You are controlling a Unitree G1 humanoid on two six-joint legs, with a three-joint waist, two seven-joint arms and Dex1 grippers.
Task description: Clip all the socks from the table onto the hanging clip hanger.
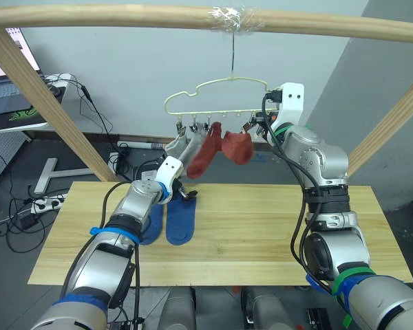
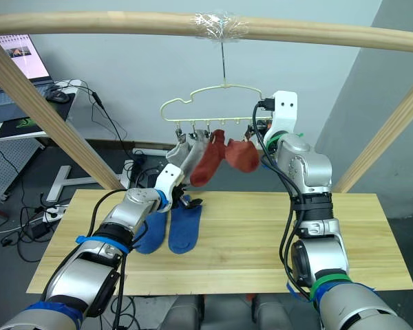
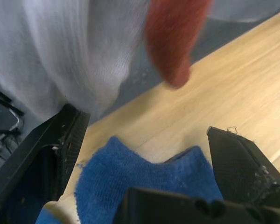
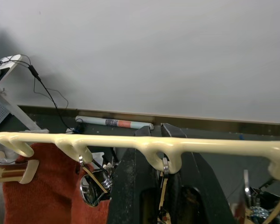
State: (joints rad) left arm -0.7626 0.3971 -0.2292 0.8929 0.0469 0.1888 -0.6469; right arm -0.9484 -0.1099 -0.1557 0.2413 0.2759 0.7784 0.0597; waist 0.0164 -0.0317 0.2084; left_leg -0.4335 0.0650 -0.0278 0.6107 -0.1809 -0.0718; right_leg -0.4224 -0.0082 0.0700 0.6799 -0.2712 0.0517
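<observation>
We are watching the clip hanger (image 1: 217, 96) hanging from the wooden pole (image 1: 124, 15) with two light grey socks (image 1: 184, 148) and two rust-red socks (image 1: 221, 148) already clipped along its lower bar, while two blue socks (image 1: 172, 220) are lying side by side on the counter (image 1: 261, 234). The left hand (image 1: 186, 194) is hovering just above the blue socks with its fingers spread wide and gripping nothing. The right hand (image 4: 161, 186) is reaching up at the hanger's bar beside a metal clip (image 4: 164, 164), its fingers standing close together behind the bar, though we cannot tell whether they are clenched on anything.
</observation>
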